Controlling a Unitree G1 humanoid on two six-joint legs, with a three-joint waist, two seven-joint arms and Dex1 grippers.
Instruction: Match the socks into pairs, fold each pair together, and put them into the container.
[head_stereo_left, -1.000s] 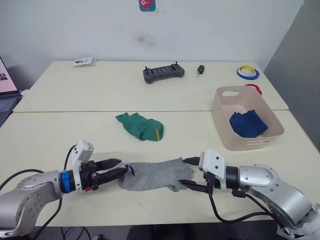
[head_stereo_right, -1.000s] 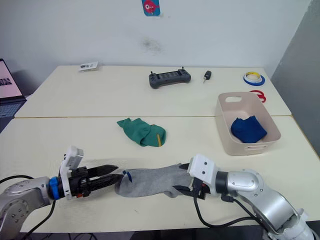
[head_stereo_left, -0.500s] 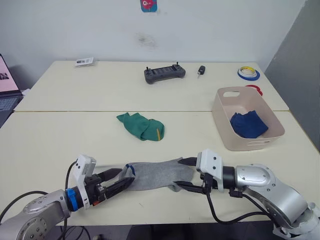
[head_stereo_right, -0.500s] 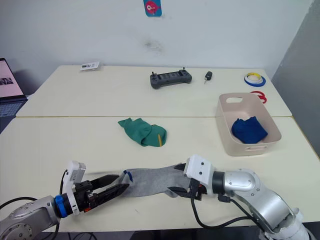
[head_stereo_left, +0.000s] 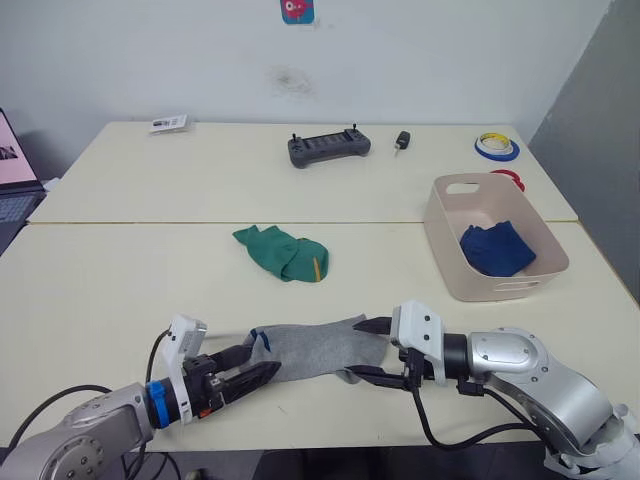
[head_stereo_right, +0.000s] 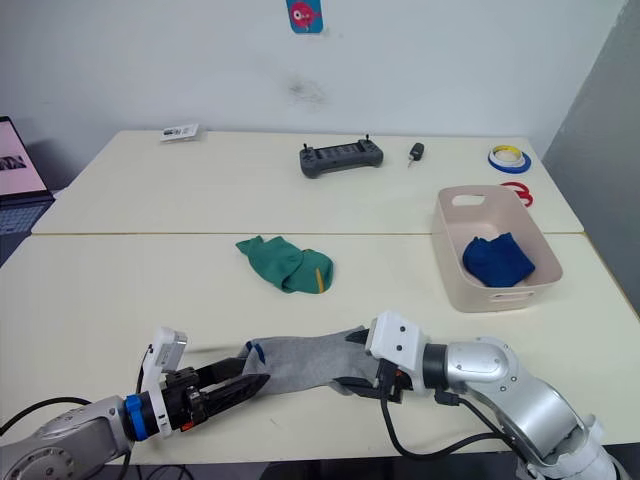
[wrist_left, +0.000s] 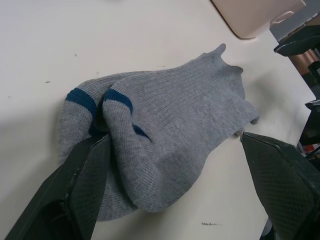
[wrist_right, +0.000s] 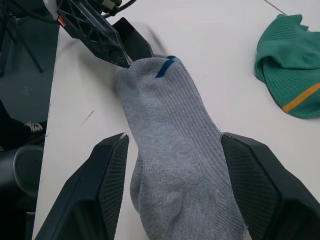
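Two light grey socks (head_stereo_left: 315, 346) with blue cuff stripes lie stacked flat near the table's front edge. My left gripper (head_stereo_left: 262, 360) is open and straddles their cuff end; in the left wrist view one of its fingers (wrist_left: 87, 165) touches the cuff. At the toe end my right gripper (head_stereo_left: 369, 349) is open too, one finger on each side of the socks (wrist_right: 175, 125). A bundle of green socks (head_stereo_left: 283, 250) lies mid-table. To the right stands the pink-beige container (head_stereo_left: 441, 222) with folded dark blue socks (head_stereo_left: 497, 248) inside.
At the back of the table are a black controller (head_stereo_left: 328, 148), a small black fob (head_stereo_left: 401, 140), tape rolls (head_stereo_left: 496, 145) and a card (head_stereo_left: 165, 123). A laptop (head_stereo_left: 10, 175) sits at the far left. The table's front edge is just in front of both grippers.
My left gripper has slid to the right, further over the socks' cuff end. The right gripper has edged slightly left along the toe end. The grey socks stay flat on the table.
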